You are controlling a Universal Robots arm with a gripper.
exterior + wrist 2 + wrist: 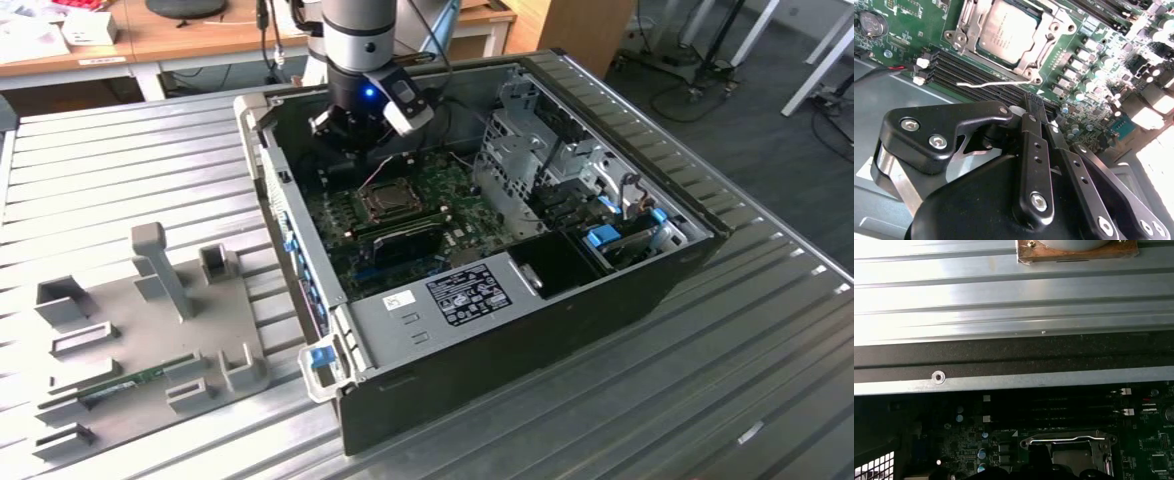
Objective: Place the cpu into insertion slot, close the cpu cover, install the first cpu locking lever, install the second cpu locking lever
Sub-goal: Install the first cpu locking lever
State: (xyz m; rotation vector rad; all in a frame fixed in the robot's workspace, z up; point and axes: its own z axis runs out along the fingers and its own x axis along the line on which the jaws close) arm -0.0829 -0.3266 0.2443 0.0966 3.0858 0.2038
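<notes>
The cpu (1006, 30) lies flat in the insertion slot (388, 200) on the green motherboard (454, 215) inside the open computer case. The cpu cover (1029, 59) is down around it, with the chip's grey top showing through its window. A thin wire locking lever (989, 83) runs along the socket edge nearest my gripper (1030, 102). The gripper is shut and holds nothing. It hangs just above the black memory slots (969, 75) beside the socket. In the exterior view the gripper (350, 135) is over the far end of the board.
The case walls (274, 190) enclose the board. A metal drive cage (534, 140) stands on the exterior view's right. A red and black cable (884, 70) crosses near the memory slots. A grey fixture plate (147, 330) lies on the ribbed metal table at the exterior view's left.
</notes>
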